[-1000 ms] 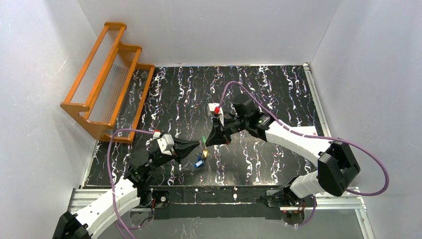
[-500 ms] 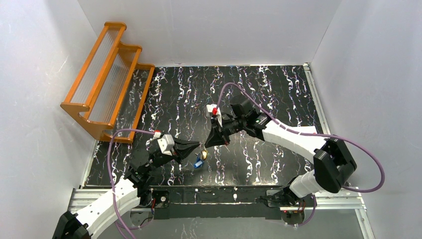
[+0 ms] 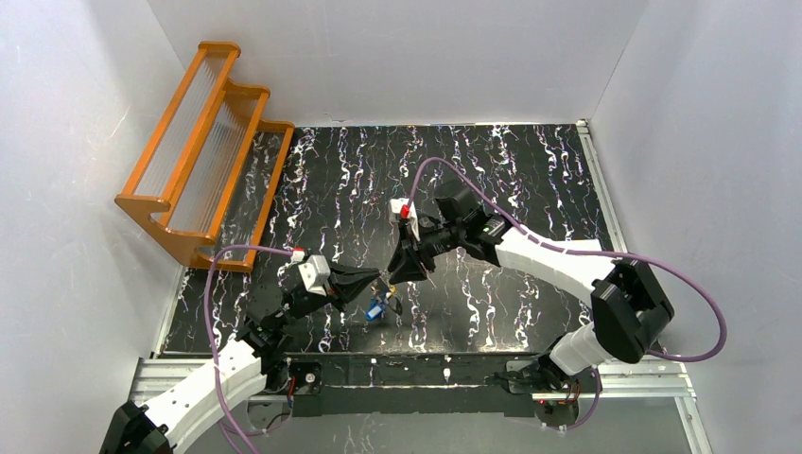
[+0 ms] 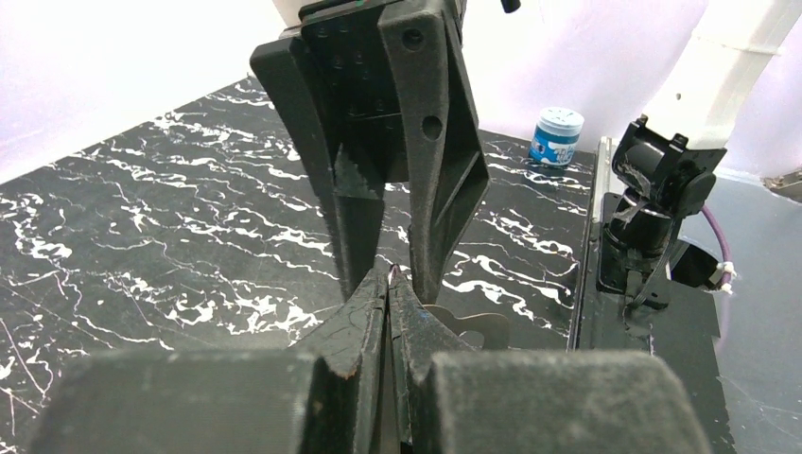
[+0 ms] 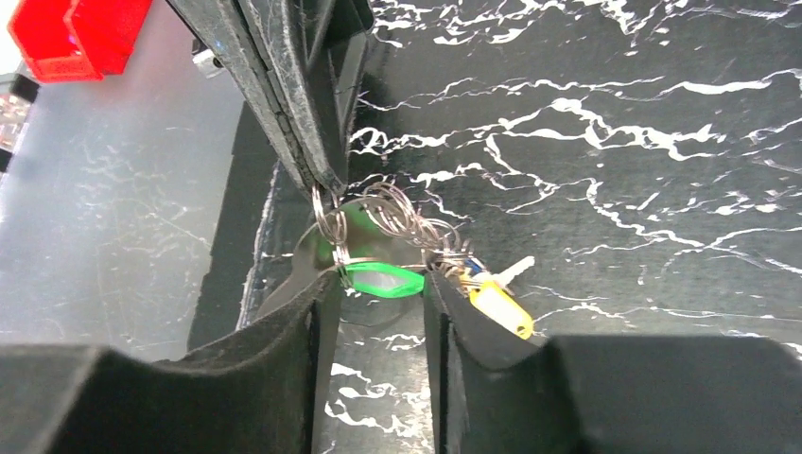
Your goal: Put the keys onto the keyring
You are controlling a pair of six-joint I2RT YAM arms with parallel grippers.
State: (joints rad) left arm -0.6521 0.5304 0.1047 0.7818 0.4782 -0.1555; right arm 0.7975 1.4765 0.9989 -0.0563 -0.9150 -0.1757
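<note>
Left gripper (image 4: 390,284) clamped shut on keyring (image 5: 397,216) in mid-air; right gripper (image 5: 380,284), jaws parted around green key (image 5: 383,280), which looks threaded, as do yellow key (image 5: 501,308) and blue key (image 3: 377,308) hanging alongside; probably only release remains.

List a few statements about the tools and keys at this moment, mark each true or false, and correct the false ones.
1. The left tool is shut on the keyring. True.
2. The right tool is clamped fully shut. False: its jaws stand apart, with the green key between them.
3. The yellow key lies loose, far from the rings. False: it hangs in the same cluster of rings, beside the green key.
4. A wooden rack stands at the far left of the table. True.
</note>
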